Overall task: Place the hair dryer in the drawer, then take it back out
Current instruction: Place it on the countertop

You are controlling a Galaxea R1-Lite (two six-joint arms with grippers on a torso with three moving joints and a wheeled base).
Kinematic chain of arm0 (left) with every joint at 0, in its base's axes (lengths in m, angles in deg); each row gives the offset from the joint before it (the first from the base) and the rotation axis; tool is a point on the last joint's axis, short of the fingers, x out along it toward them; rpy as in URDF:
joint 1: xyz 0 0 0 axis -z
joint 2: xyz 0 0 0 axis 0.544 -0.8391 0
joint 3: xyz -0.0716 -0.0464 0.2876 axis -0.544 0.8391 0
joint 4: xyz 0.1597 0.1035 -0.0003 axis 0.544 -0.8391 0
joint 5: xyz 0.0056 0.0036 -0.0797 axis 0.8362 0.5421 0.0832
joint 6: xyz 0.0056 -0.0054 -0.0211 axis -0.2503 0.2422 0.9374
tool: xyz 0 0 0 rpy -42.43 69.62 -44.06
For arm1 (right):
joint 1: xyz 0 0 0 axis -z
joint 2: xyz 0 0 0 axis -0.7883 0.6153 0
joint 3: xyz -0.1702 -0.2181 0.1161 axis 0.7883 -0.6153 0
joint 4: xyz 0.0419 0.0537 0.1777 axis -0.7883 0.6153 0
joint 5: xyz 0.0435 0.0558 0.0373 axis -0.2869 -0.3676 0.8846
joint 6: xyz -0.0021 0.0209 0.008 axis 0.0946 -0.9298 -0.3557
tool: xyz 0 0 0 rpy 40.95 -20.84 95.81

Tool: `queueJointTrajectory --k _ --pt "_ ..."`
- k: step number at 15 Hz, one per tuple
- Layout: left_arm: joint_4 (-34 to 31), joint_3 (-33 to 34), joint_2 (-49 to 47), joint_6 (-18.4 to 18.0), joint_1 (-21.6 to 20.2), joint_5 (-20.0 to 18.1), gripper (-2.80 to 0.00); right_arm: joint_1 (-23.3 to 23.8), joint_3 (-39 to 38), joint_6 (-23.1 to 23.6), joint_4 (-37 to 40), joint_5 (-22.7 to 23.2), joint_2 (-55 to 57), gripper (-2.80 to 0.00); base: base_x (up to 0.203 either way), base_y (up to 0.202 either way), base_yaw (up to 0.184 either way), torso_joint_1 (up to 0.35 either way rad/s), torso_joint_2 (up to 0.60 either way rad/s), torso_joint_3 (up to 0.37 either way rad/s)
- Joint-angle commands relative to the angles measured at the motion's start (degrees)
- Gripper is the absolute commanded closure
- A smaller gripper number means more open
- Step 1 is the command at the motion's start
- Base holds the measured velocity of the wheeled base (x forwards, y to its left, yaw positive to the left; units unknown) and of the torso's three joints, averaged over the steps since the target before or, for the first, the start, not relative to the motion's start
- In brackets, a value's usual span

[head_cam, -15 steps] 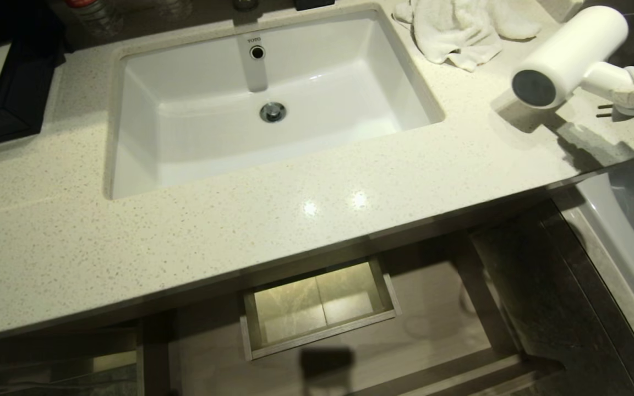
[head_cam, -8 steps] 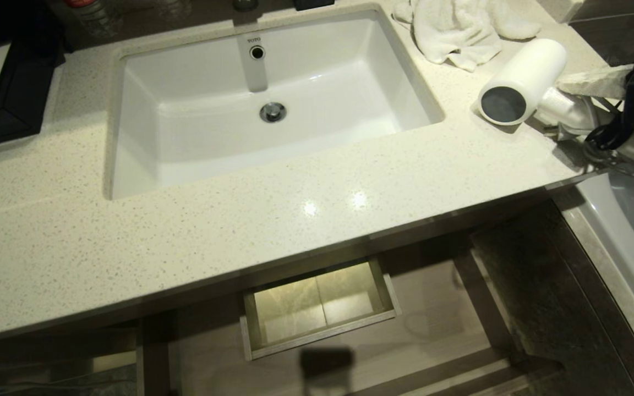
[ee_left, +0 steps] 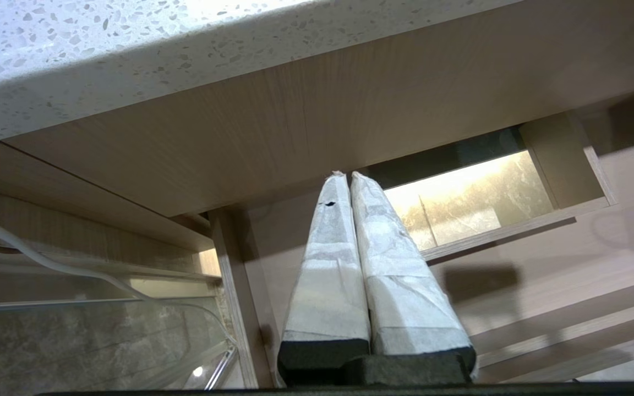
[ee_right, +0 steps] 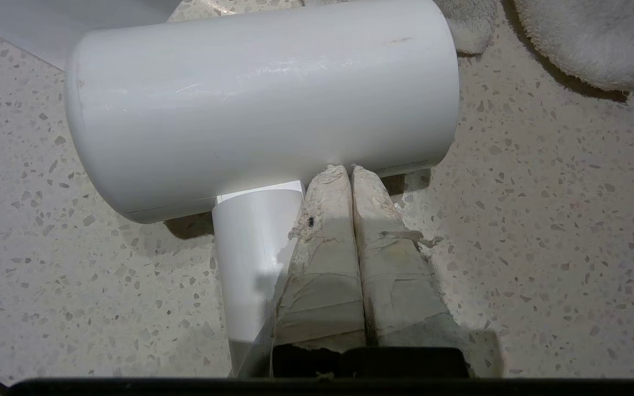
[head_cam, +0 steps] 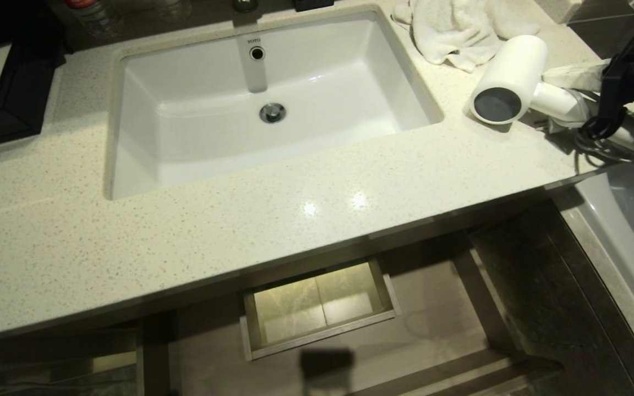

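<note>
Hair dryer (head_cam: 507,80) laid on its side on the speckled countertop (head_cam: 295,209) right of the sink (head_cam: 273,99), near a towel (head_cam: 460,30), right gripper (ee_right: 350,170) closed empty beside its handle, left gripper (ee_left: 347,176) closed, parked below the counter, drawer (head_cam: 317,308) pulled open.

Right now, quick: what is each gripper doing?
Left gripper: fingers closed, empty, parked below the countertop.
Right gripper: fingers closed, empty, beside the hair dryer handle; dryer lies on the counter.
</note>
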Motion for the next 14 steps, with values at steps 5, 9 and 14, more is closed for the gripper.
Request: queueJointTrajectory --k 5,9,14 --pt "-0.02 0.09 0.00 -0.02 -0.02 0.06 0.00 1.10 -4.32 0.39 0.08 0.21 -7.53 0.00 0.000 0.000 0.000 0.000 0.00 0.000" --pt "-0.02 0.09 0.00 -0.02 -0.02 -0.01 0.00 1.27 -9.18 0.47 0.47 0.02 -12.60 0.00 0.000 0.000 0.000 0.000 0.00 0.000" --pt "-0.02 0.02 0.00 -0.02 -0.02 -0.01 0.00 1.40 -15.29 0.56 0.41 -0.30 -20.08 -2.80 0.000 0.000 0.000 0.000 0.00 0.000"
